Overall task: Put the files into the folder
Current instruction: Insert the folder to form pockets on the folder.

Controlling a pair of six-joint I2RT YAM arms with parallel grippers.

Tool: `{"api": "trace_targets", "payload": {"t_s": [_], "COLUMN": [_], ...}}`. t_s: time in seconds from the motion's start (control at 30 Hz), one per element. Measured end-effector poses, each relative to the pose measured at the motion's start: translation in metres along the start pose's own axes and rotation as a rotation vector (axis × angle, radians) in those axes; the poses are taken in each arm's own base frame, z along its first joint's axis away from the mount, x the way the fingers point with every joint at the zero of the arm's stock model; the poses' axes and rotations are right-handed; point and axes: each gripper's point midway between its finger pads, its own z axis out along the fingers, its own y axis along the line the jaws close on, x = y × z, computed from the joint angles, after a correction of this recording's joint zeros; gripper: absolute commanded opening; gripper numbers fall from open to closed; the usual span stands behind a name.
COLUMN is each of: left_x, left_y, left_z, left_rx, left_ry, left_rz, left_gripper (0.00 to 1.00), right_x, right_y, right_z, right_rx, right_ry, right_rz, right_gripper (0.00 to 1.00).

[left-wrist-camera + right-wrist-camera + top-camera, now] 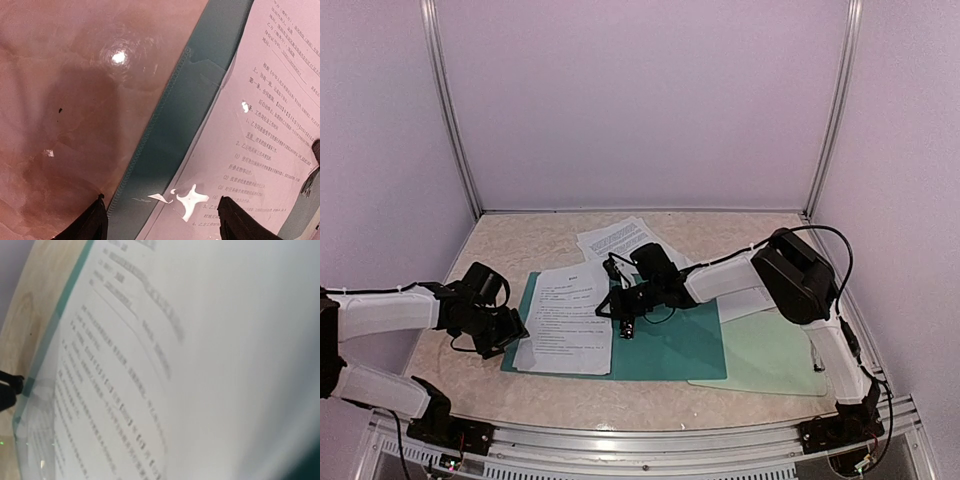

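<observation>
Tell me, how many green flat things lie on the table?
2: the dark teal folder, under a printed sheet, and a pale green board at its right.

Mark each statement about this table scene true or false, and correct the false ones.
1. A printed sheet overlaps the teal folder. True.
2. The left tool is shut. False: its fingers stand apart, open.
3. The pale green clipboard lies on the left arm's side of the folder. False: it lies on the right arm's side.
4. Further sheets lie beyond the folder, towards the back wall. True.
</observation>
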Motion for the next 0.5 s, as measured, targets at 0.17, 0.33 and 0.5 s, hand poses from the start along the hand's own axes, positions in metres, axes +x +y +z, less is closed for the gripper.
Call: {"api": "trace_targets", "payload": {"t_s": [0.17,0.33,0.5], "left_x": [0.001,0.001,0.001], "left_y": [0.0,-0.001,-0.001], "left_z": [0.0,0.0,0.0], "left_rx": [0.0,-0.001,-0.002], "left_ry": [0.002,0.0,-0.001], "left_rz": [0.004,0.007,0.009], "left_gripper": [0.73,0.73,0.73], "right_x": [-0.003,-0.003,-0.005], "right_y": [0.003,0.008,0.015], "right_z": [0.0,0.002,0.003], "right_rx": [-0.015,-0.025,-0.038], "right_ry": [-0.021,-0.023,-0.031], "right_rz": [0.018,0.029,0.03], "right_gripper": [0.0,0.0,0.0]}}
